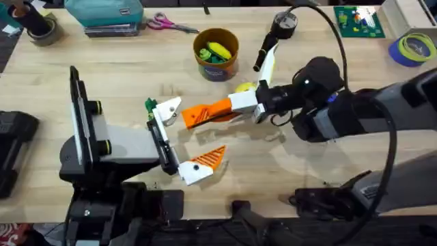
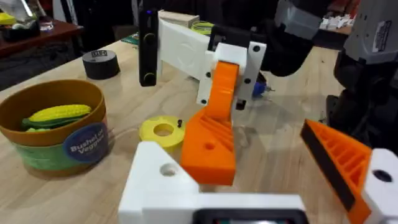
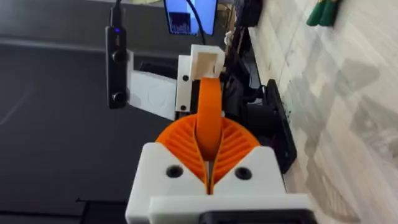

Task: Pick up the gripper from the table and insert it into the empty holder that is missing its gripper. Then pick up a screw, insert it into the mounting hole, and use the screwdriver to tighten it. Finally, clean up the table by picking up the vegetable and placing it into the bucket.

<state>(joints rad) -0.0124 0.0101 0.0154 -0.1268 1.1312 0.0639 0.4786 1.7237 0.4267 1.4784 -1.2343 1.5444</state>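
Observation:
My right gripper [image 1: 231, 109] is shut on the orange ribbed gripper [image 1: 203, 115], holding it level above the table [image 1: 287, 171]. The wedge's free end sits right beside the bare white holder [image 1: 166, 108], the far finger of my open left gripper [image 1: 188, 135]; I cannot tell whether they touch. The near left finger carries an orange tip [image 1: 210, 158]. In the left wrist view the gripper [image 2: 210, 140] hangs by the holder [image 2: 163, 182]. In the right wrist view my pads [image 3: 233, 146] clamp the gripper [image 3: 209, 115], which points at the holder [image 3: 205, 61]. The bucket [image 1: 216, 55] holds a yellow vegetable [image 1: 220, 50]. The screwdriver [image 1: 262, 57] lies behind.
A yellow disc [image 2: 161, 130] and a small dark screw [image 2: 180, 123] lie between the bucket [image 2: 56, 134] and the grippers. A black tape roll [image 1: 284, 24], scissors [image 1: 169, 24], a teal case [image 1: 104, 14] and a blue tape roll [image 1: 414, 48] line the back edge.

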